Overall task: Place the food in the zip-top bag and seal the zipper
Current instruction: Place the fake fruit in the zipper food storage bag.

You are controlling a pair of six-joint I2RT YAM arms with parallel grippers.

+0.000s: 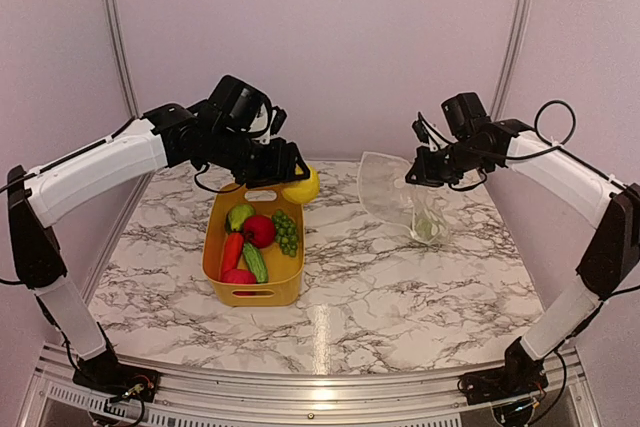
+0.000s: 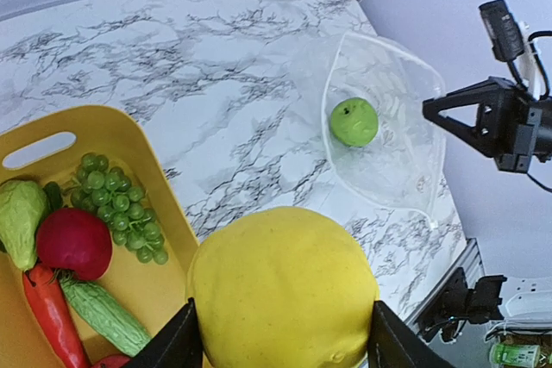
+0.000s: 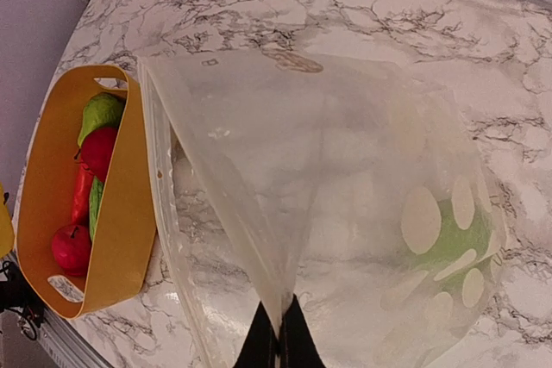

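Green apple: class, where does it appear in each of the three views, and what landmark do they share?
Top external: green apple right of centre, low in the bag.
Left wrist: upper right, inside the open bag.
Right wrist: lower right, seen through the bag.
Shared landmark: the yellow bin.

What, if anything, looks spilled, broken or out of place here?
Nothing stands out. The right gripper pinches the edge of the zip-top bag, whose mouth is open with a green apple inside. The left gripper holds the lemon. The other food lies inside the yellow bin.
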